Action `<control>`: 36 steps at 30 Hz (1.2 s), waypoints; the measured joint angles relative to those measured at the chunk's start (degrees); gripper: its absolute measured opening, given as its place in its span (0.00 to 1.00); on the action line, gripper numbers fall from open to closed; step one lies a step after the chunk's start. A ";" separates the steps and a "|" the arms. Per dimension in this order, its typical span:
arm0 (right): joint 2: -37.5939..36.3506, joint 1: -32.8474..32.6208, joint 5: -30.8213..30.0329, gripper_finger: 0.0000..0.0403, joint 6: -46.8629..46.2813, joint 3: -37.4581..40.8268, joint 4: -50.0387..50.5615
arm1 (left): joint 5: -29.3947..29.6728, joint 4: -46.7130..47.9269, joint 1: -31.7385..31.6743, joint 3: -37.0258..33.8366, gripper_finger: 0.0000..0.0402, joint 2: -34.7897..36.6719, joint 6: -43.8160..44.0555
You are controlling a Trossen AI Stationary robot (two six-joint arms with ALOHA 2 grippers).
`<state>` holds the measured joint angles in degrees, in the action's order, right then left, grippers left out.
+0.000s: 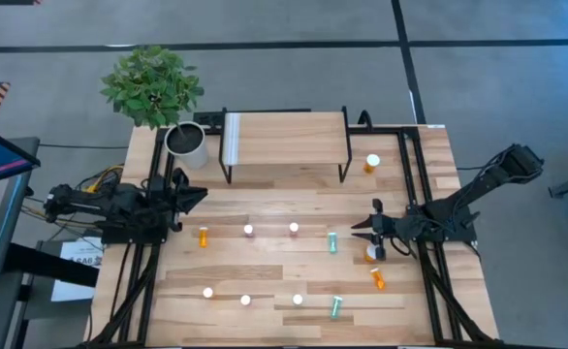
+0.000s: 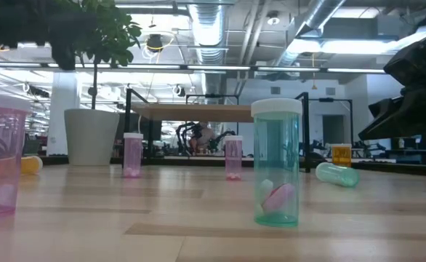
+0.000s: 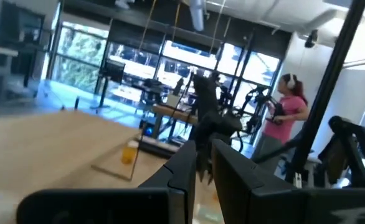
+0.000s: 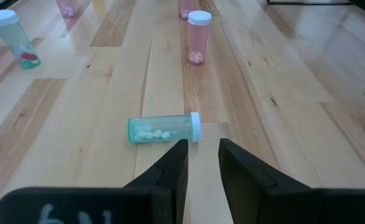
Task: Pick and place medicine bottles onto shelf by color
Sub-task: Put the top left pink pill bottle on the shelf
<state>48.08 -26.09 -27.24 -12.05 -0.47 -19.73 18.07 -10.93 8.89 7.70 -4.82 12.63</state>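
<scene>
Right gripper (image 1: 375,233), dark and two-fingered, sits right of centre in the overhead frame, jaws slightly parted with a narrow gap and nothing between them. In its wrist view the fingertips (image 4: 176,158) stop just short of a teal-green, white-capped vial lying on its side (image 4: 162,129); near it, not touching. Overhead, that vial (image 1: 331,242) lies just left of the fingertips.

Left gripper (image 1: 195,194) moves high above the left-centre table edge, jaws nearly closed, a slim gap visible in its wrist view (image 3: 205,163); it holds nothing.

Small light-wood shelf on thin black legs (image 1: 284,136) stands upper centre, white strip on its left edge, top bare. Grey-white plant pot (image 1: 186,143) stands just left of it.

Vial layout, overhead:
- two pink, upright, mid-table (image 1: 248,231) (image 1: 294,229)
- small orange, left of those (image 1: 204,237)
- larger orange, right of shelf (image 1: 371,163)
- orange, beside the right gripper (image 1: 371,254)
- orange, on its side, lower right (image 1: 377,279)
- three white-capped, lower row (image 1: 207,292) (image 1: 245,301) (image 1: 298,300)
- teal, lower centre (image 1: 335,307)
</scene>
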 joint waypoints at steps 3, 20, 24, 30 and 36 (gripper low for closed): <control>-0.01 0.00 0.02 0.28 0.01 0.00 -0.02 | -1.21 2.44 -0.70 5.53 0.10 -5.48 -3.26; 0.01 0.00 0.02 0.28 -0.01 0.00 -0.02 | -5.80 10.27 -0.86 17.65 0.10 -37.17 -4.17; -0.01 0.00 0.02 0.28 -0.01 0.00 -0.02 | -6.88 10.59 -0.86 17.71 0.10 -38.19 -0.60; 0.00 -0.01 0.02 0.28 -0.01 0.00 -0.04 | -7.37 10.55 -0.42 17.71 0.10 -38.45 0.24; 0.01 -0.01 0.02 0.28 -0.01 0.00 -0.02 | -6.82 9.62 -0.42 17.71 0.10 -38.45 -0.93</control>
<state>48.09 -26.10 -27.22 -12.05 -0.47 -19.75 11.25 -1.31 8.47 25.41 -43.27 11.70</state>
